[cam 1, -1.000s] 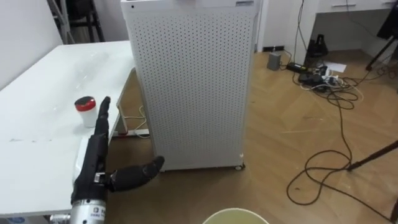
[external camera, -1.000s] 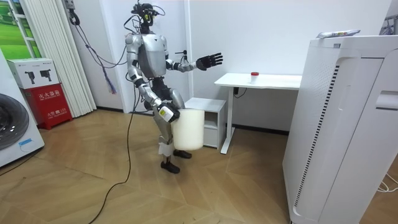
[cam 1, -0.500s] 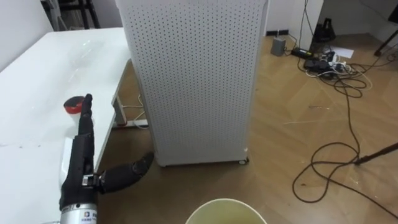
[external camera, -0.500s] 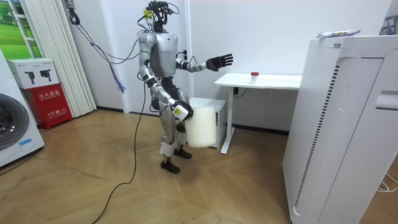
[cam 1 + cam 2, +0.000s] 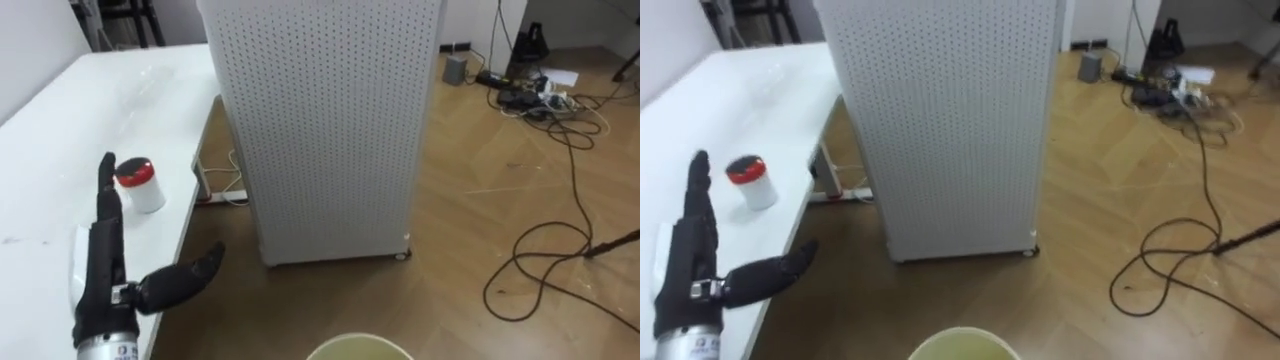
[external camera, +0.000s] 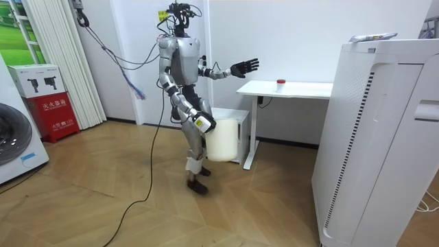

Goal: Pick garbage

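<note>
A small white jar with a red lid point(image 5: 138, 183) point(image 5: 748, 180) stands near the front edge of the white table point(image 5: 60, 110). My left hand point(image 5: 100, 285) point(image 5: 685, 268) is held open above the table's edge. Its fingers are straight and its thumb is spread over the floor. The fingertips end just left of the jar, apart from it. In the room view the left hand point(image 6: 245, 66) reaches out towards the table point(image 6: 302, 89). My right hand point(image 6: 200, 123) is down at my hip against a pale yellow bin point(image 6: 219, 140). The bin's rim point(image 5: 360, 347) shows below me.
A tall white perforated cabinet point(image 5: 330, 130) point(image 6: 377, 137) stands on the wooden floor right of the table. Black cables point(image 5: 555, 130) trail over the floor at the right. The back of my left hand is white.
I have stepped closer to the table with the bin at my hip. My left hand's fingertips have passed from right of the jar to its left.
</note>
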Controlling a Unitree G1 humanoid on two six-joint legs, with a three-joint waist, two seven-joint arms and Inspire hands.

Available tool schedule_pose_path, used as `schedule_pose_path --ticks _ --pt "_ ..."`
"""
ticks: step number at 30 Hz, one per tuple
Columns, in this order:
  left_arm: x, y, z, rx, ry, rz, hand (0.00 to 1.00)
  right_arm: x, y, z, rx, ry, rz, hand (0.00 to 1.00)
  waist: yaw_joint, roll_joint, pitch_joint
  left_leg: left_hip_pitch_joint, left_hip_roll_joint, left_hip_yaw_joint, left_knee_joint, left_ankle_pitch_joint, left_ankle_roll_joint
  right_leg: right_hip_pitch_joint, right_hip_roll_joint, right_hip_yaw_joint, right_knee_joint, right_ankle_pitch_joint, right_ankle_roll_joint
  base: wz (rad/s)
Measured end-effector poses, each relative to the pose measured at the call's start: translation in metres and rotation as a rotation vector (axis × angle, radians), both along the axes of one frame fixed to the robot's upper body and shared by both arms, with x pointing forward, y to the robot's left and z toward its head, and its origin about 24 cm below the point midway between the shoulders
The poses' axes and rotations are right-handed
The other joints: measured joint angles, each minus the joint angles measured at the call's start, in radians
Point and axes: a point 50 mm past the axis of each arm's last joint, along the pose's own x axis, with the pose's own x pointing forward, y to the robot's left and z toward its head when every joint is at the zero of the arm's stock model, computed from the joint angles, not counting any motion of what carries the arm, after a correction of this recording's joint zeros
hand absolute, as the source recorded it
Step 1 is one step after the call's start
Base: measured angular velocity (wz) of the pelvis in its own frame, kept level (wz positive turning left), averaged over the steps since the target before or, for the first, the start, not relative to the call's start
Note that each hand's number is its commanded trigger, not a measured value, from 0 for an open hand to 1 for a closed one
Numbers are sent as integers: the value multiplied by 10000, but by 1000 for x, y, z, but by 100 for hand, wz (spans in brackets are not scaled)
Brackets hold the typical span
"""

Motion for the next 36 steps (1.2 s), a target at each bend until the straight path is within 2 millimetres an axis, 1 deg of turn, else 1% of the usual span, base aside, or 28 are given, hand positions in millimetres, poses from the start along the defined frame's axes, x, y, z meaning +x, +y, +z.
schedule_pose_path --ticks 1,2,3,4,5,6,7,8,10,11,12,13,14,15,16,17,18,19,20,22,23,24,25,26,27,29,32,36 --pt "-2 0 -2 -5 76 -3 0 -5 0 -2 10 133 -25 100 -8 -134 -72 230 -65 -74 155 -340 8 70 -200 11 -403 436 -45 51" --pt "-5 0 -5 -51 217 52 0 -8 -2 -3 -55 218 11 100 18 -24 -131 440 60 -167 424 -730 -172 258 -159 -275 -93 782 -180 41" --pt "-6 -1 -6 -42 259 37 0 -8 -3 -2 -99 225 12 100 42 -13 -128 517 152 -246 505 -855 -317 314 -144 -520 80 820 -231 37" --pt "-6 -1 -6 -29 242 14 0 -6 -5 -2 -166 197 58 100 182 122 -217 683 331 -367 512 -1016 -500 335 -75 -812 432 885 -337 40" --pt "-6 -1 -5 -45 179 55 0 -4 -5 -1 -174 136 84 100 266 151 -237 826 553 -390 511 -1145 -646 369 55 -905 757 963 -501 41" --pt "-6 -1 -4 -42 164 65 0 -3 -5 0 -164 118 105 100 297 143 -232 886 662 -390 516 -1200 -703 371 89 -917 953 952 -556 51" --pt "-6 0 -4 -32 153 71 0 -3 -5 0 -166 100 127 100 325 122 -220 992 871 -389 509 -1312 -897 340 221 -909 1386 734 -868 53" --pt "-6 0 -4 -39 140 81 0 -2 -6 1 -185 90 156 100 377 121 -215 1116 1098 -378 477 -1394 -1051 318 412 -884 1824 300 -942 53" --pt "-6 0 -2 -51 50 96 0 0 -5 1 -129 65 275 100 404 36 -204 1254 1348 -365 682 -1433 -1165 329 674 -754 2325 -278 -1072 37" --pt "-5 0 1 -65 -53 80 0 1 -3 1 -110 55 456 100 491 -109 -174 1130 1409 -158 1429 -1309 -1229 385 874 -355 2543 -530 -1165 16" --pt "-5 0 1 -103 -81 62 0 1 -2 1 -94 81 538 100 584 -178 -174 976 1445 1 1958 -1160 -1265 449 1002 -193 2582 -604 -1223 -10" --pt "-5 0 2 -159 -123 56 0 0 -1 1 -60 134 750 100 734 -262 -177 601 1503 101 3145 -721 -1331 706 1155 -98 2571 -730 -1336 -24" --pt "-5 1 3 -168 -179 139 0 0 0 1 14 141 868 100 802 -318 -164 113 1528 107 4319 -45 -1310 966 1215 -132 2561 -865 -1472 -21" --pt "-5 1 4 -170 -204 152 0 0 1 1 18 144 914 100 834 -348 -169 -94 1543 113 4820 334 -1324 1091 1201 -207 2559 -932 -1552 0" --pt "-5 0 5 -171 -256 109 0 0 2 0 22 148 990 100 703 -448 -164 -528 1560 126 5492 866 -1301 1287 1183 -255 2555 -1093 -1648 37" --pt "-4 -2 7 -160 -340 12 0 1 2 0 0 148 999 100 524 -560 -100 -938 1620 265 5644 866 -1290 1426 1165 -272 2542 -1189 -1728 40" --pt "-4 -3 7 -175 -375 -15 0 0 1 0 -36 165 991 100 527 -608 -81 -1112 1637 455 5596 775 -1188 1473 1133 -279 2530 -1197 -1745 31" --pt "-4 -3 7 -200 -392 -15 0 1 0 0 -88 179 914 100 520 -682 -31 -1528 1629 809 5385 633 -1080 1572 1046 -376 2437 -1206 -1774 9" --pt "-4 -3 7 -206 -404 39 0 0 0 -1 -151 208 813 100 453 -729 -2 -1830 1598 1048 4833 578 -1090 1707 927 -621 2257 -1190 -1821 20" --pt "-4 -2 7 -232 -444 121 0 -2 -1 -2 -233 285 667 100 316 -806 46 -2114 1575 1342 3422 610 -1140 1910 740 -1041 1947 -1199 -1803 40" --pt "-4 -2 7 -234 -452 122 0 -2 -3 -2 -291 304 617 100 309 -811 44 -2123 1577 1391 2895 636 -1155 1960 706 -1150 1843 -1202 -1790 34" --pt "-3 -3 8 -234 -504 129 0 -3 -5 -2 -391 320 567 100 306 -783 19 -2097 1587 1452 2012 740 -1238 2042 695 -1303 1664 -1208 -1748 29" --pt "-2 -3 10 -225 -583 121 0 -4 -7 -3 -459 379 532 100 286 -717 -27 -2040 1593 1534 1406 975 -1205 2142 690 -1509 1492 -1234 -1679 36" --pt "-2 -3 11 -231 -636 176 0 -6 -7 -5 -475 467 494 100 285 -790 -78 -1919 1433 1590 1158 1119 -1158 2272 587 -1563 1305 -1235 -1575 35" --pt "-2 -3 10 -251 -655 229 0 -7 -8 -5 -500 494 492 100 276 -792 -98 -1835 1359 1593 1006 1155 -1110 2373 545 -1605 1158 -1218 -1519 35" --pt "-2 -2 12 -278 -768 413 0 -10 -10 -6 -510 580 449 100 294 -788 -127 -1468 1051 1596 438 1293 -986 2688 334 -1728 756 -1222 -1302 31" --pt "-4 -1 15 -235 -935 485 0 -12 -10 -7 -443 700 564 100 382 -802 -179 -1106 829 1597 -6 1343 -903 3042 197 -1746 379 -1234 -1127 12" --pt "-5 0 23 -200 -1286 463 0 -11 -9 -7 -256 692 702 100 424 -825 -205 -795 636 1584 -430 1361 -865 3363 89 -1793 36 -1247 -988 10"
